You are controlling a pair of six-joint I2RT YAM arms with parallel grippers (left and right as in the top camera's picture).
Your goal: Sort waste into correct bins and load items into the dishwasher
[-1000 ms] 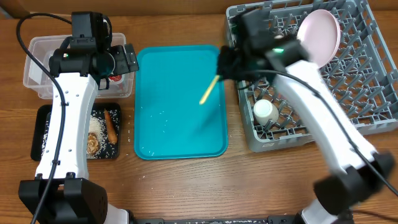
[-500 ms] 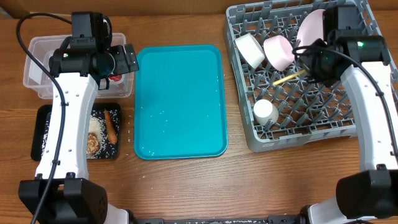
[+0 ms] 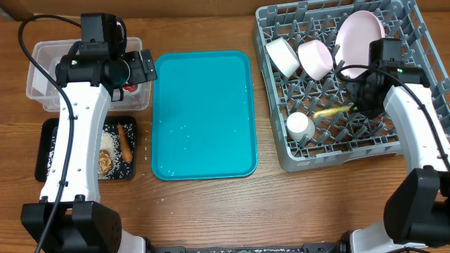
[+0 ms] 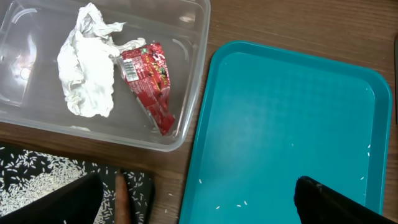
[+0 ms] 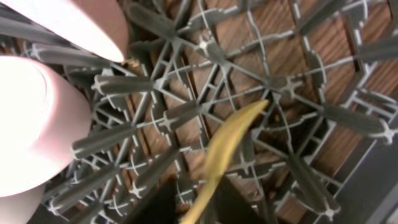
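A: What is the right gripper doing?

B: It hangs low over the grey dish rack. The handle of the yellow spoon runs between its dark fingers. I cannot tell whether they pinch the handle or stand just apart from it, because the wrist view is too close and blurred there.

A: And where exactly is the spoon?

B: Inside the rack, lying slanted across the pegs. Its far end points toward the white cup, near it but not touching. Behind it the pale bowls and the plate stand on edge between the pegs.

A: How will the spoon handle, do you think?

B: I judge it very light, stiff and smooth. It should not break, but it may slide on the pegs or tip through an opening of the lattice. If it must be picked up, the best place is the middle of the handle, on the flat sides, not the curved end.

A: And the left gripper?

B: It is spread wide and holds nothing. It is beside the teal tray, over the clear tub, which has the white paper and the red wrapper inside.
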